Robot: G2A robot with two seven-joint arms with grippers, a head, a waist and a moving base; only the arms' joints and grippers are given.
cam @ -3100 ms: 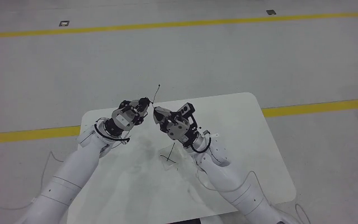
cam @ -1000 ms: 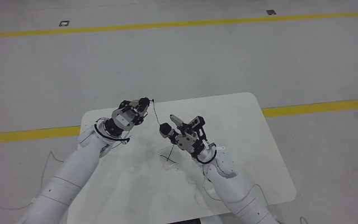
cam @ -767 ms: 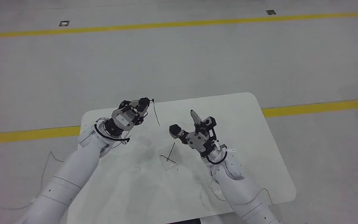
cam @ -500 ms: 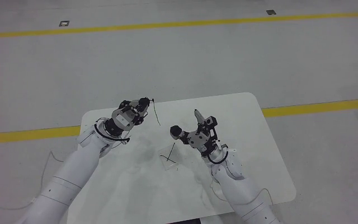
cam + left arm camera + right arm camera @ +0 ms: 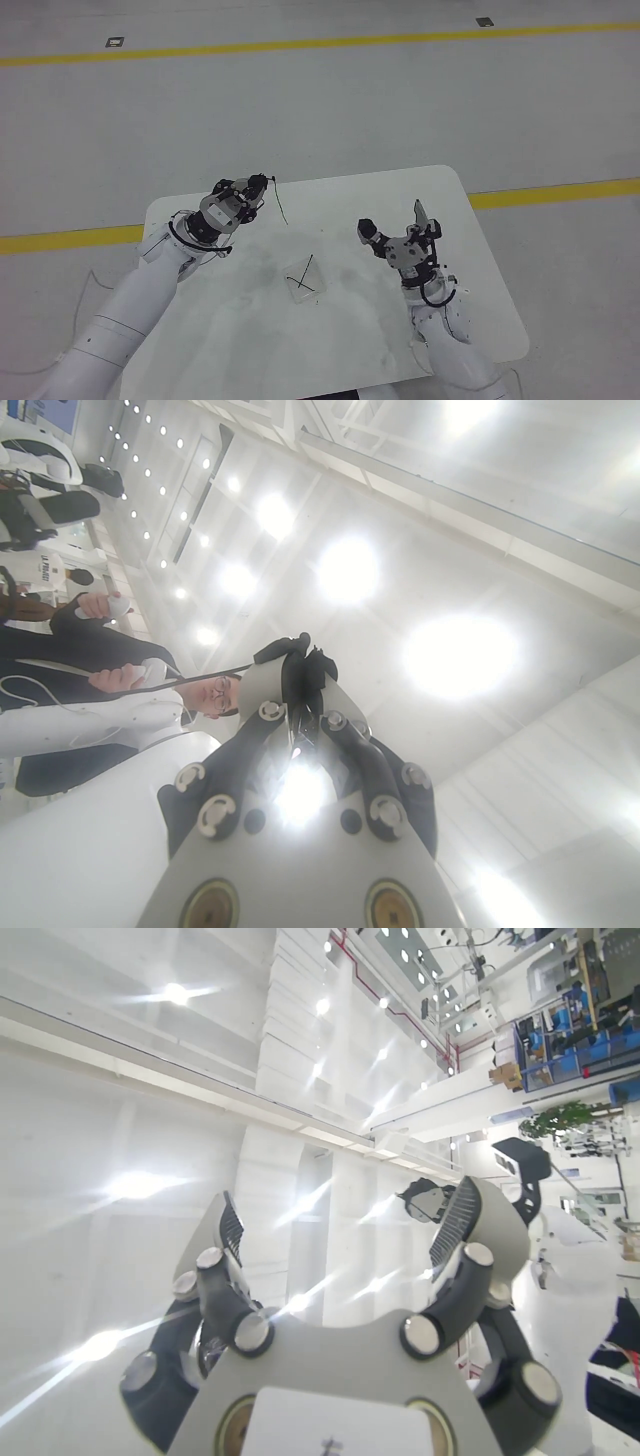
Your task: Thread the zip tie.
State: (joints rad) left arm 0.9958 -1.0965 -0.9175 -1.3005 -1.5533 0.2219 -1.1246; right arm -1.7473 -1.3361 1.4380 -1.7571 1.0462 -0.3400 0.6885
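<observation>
The black zip tie point(image 5: 279, 205) hangs as a thin curved strap from my left gripper point(image 5: 257, 187), which is raised over the table's far left part and shut on the tie's head end. In the left wrist view the left gripper point(image 5: 300, 670) pinches the dark head, and the zip tie point(image 5: 200, 678) strap runs off sideways. My right gripper point(image 5: 392, 222) is over the right half of the table, well apart from the tie. In the right wrist view the right gripper point(image 5: 345, 1218) is open with nothing between its ribbed pads point(image 5: 452, 1220).
Two thin black strips point(image 5: 303, 276) lie crossed on the white table point(image 5: 420, 190) between the arms. The table's rounded edges are close on all sides, with grey floor and yellow lines beyond.
The right gripper let go of the tie, opened and drew back to the right. The tie's free end swung from pointing away to curving down. The left gripper kept still.
</observation>
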